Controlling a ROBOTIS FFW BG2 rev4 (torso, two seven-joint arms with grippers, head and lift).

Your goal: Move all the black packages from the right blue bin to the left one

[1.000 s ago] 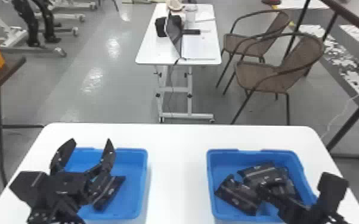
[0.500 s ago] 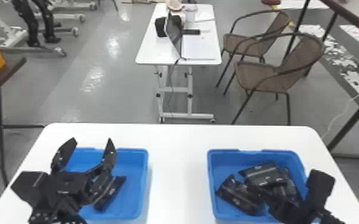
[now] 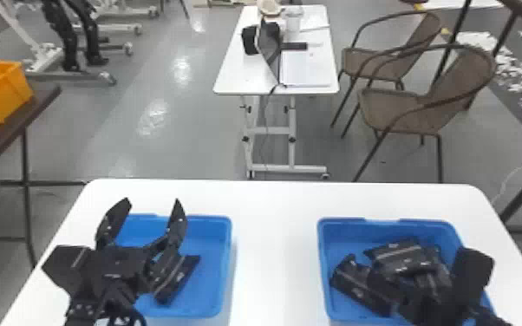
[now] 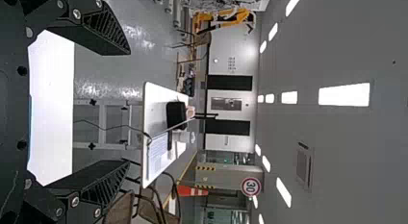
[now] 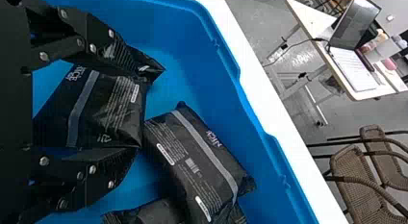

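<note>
In the head view my left gripper (image 3: 152, 202) stands above the left blue bin (image 3: 226, 268), fingers spread with nothing between them. Black packages (image 3: 178, 277) lie inside, partly behind the arm. My right gripper (image 3: 370, 286) is low in the right blue bin (image 3: 323, 255), at the leftmost black package (image 3: 347, 284); more black packages (image 3: 407, 258) lie beside it. The left wrist view shows the left gripper (image 4: 129, 107) open. In the right wrist view the right gripper (image 5: 139, 111) has its fingers against two ends of a black package (image 5: 108, 111); another package (image 5: 192, 159) lies alongside.
White table surface (image 3: 273, 260) separates the bins. The right bin's wall (image 5: 250, 106) rises close to the right fingers. Beyond are a small table (image 3: 247, 82) with a laptop, brown chairs (image 3: 403, 110), and an orange bin (image 3: 2, 95) at the left.
The right arm has shifted slightly left compared with a second ago, staying within the right bin. The left arm has hardly moved. The packages lie in about the same places.
</note>
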